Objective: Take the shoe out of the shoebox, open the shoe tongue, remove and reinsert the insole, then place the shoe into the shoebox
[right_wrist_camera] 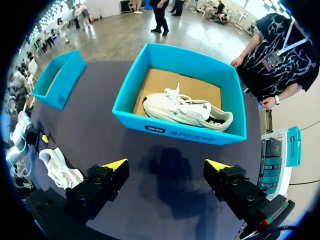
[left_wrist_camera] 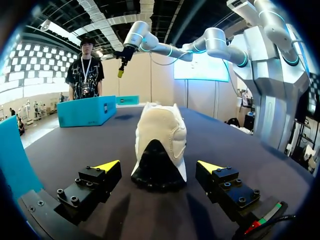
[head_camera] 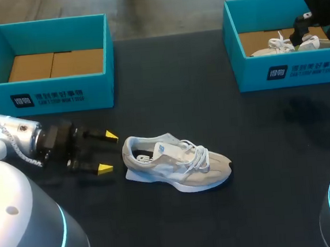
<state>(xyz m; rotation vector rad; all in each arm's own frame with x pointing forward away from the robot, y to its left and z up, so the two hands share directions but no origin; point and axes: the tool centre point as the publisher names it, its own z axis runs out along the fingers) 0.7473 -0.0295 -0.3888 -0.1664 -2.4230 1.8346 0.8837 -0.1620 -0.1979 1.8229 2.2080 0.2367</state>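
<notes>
Near the middle of the dark tabletop one grey sneaker stands on its sole, out of any box, laces on top. Two claws are in view. The left claw sits low, just behind the sneaker's heel, its two yellow-tipped fingers spread wide and gripping nothing; the heel lies ahead of the gap, touching neither finger. The right claw hangs well apart from that sneaker, past its toe end, fingers likewise parted and empty.

Two teal shoeboxes stand farther back. One shoebox, beyond the sneaker's heel end, shows only its cardboard floor. The other shoebox, beyond the toe end, holds a second, white sneaker, so two shoes in all.
</notes>
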